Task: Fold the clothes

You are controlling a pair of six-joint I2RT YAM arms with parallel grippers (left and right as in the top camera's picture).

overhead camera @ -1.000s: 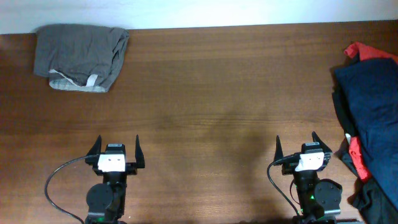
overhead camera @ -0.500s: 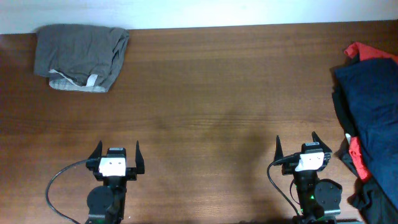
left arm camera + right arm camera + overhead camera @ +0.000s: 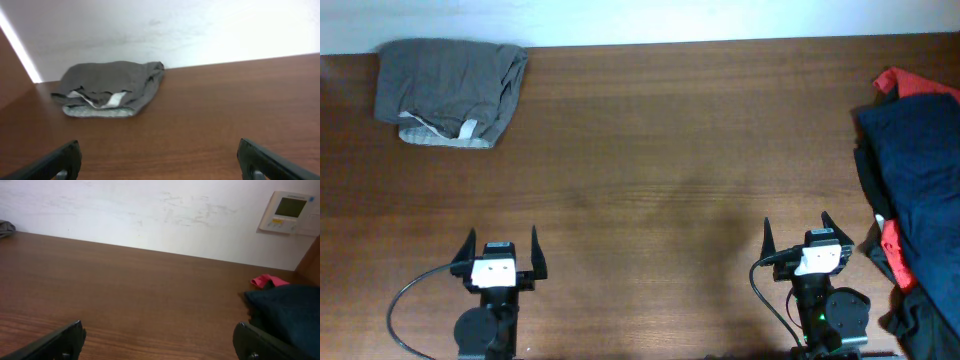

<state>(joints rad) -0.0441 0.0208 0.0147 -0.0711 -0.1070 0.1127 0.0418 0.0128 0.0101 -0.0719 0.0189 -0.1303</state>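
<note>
Left gripper [image 3: 502, 237] sits further back toward the near edge of the tabletop [image 3: 670, 170] than before; right gripper [image 3: 796, 226] is unchanged. Both pairs of jaws stand wide apart, empty. Clothes [image 3: 450, 78] lie bundled in the far left corner. Navy garment [image 3: 920, 170] and red cloth [image 3: 905, 82] lie at the right edge.

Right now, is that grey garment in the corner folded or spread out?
Folded: the grey garment lies in a compact bundle, layers doubled over, pale lining showing at one edge.
</note>
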